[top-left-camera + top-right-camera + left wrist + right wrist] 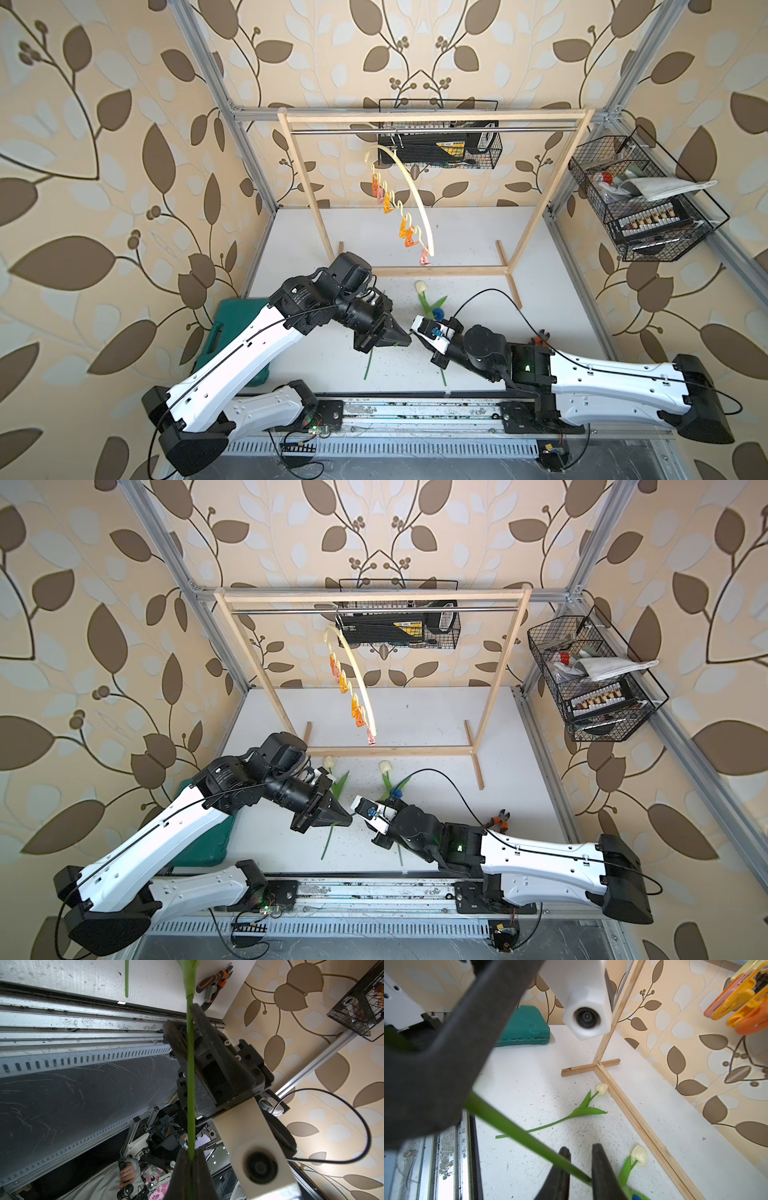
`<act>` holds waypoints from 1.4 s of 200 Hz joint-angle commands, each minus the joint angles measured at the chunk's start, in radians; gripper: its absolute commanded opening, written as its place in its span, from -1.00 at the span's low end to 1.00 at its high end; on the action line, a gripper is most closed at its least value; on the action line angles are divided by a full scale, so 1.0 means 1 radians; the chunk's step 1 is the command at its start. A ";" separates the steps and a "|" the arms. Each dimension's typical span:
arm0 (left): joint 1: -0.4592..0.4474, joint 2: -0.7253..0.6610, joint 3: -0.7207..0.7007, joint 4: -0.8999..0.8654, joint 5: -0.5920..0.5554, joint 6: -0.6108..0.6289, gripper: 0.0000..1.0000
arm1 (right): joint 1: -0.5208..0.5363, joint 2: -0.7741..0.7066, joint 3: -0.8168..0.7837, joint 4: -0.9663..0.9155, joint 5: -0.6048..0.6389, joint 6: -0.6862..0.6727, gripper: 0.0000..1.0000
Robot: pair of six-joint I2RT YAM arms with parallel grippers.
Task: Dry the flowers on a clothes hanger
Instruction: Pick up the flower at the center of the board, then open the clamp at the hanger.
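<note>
**A:** How far along is the drying job?

**B:** Early, I'd judge. The clothes hanger [417, 195] hangs from the rod of the wooden rack [436, 118], high above and beyond both claws. None of its clothespins [387, 202] holds a flower.

**A:** And the flowers?

**B:** One is off the table [529, 1084]. The left gripper [191, 1150] is clamped tight on the stem of what seems to be the blue tulip [190, 1084]. From its tips the stem runs straight into the right gripper [580, 1149], which faces it tip to tip.

**A:** Does the right one have it?

**B:** Not that I can see. Its jaws stand narrow, one on each side of the stem, with a gap showing between them. The blue head sits just beside that claw, on its rack side.

**A:** The other two?

**B:** The nearer cream tulip [639, 1155] and the farther cream tulip [583, 1111] lie flat on the table. They are below and beyond the right claw's tips, heads close to the rack's foot bar, and neither claw touches them.

**A:** So what's left?

**B:** Nearly all of it, by my reckoning. This handover has to be completed and the blue one pinned, then both cream ones lifted and pinned too.
</note>
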 commanded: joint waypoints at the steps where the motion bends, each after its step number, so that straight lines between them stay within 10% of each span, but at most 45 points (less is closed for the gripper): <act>1: 0.005 0.007 -0.001 0.025 0.034 0.021 -1.00 | 0.005 0.005 0.028 0.020 0.020 -0.002 -0.71; 63: 0.015 0.055 0.070 -0.013 0.029 0.155 -0.99 | 0.004 -0.029 0.028 -0.010 0.031 0.023 -0.97; 73: 0.026 0.062 0.078 -0.005 0.035 0.184 -0.61 | 0.004 -0.047 0.031 -0.032 0.036 0.041 -1.00; 90: 0.050 0.047 0.074 0.057 0.028 0.209 0.65 | 0.004 -0.087 0.037 -0.090 0.046 0.079 -1.00; 100: 0.075 0.032 0.067 0.093 0.023 0.221 0.97 | 0.005 -0.118 0.039 -0.126 0.054 0.101 -1.00; 165: 0.137 -0.034 0.140 0.183 -0.372 0.569 0.93 | -0.137 -0.371 0.013 -0.342 -0.100 0.300 -1.00; 280: -0.020 -0.153 -0.089 0.612 -0.607 1.158 0.40 | -0.295 -0.436 -0.075 -0.259 -0.323 0.469 -1.00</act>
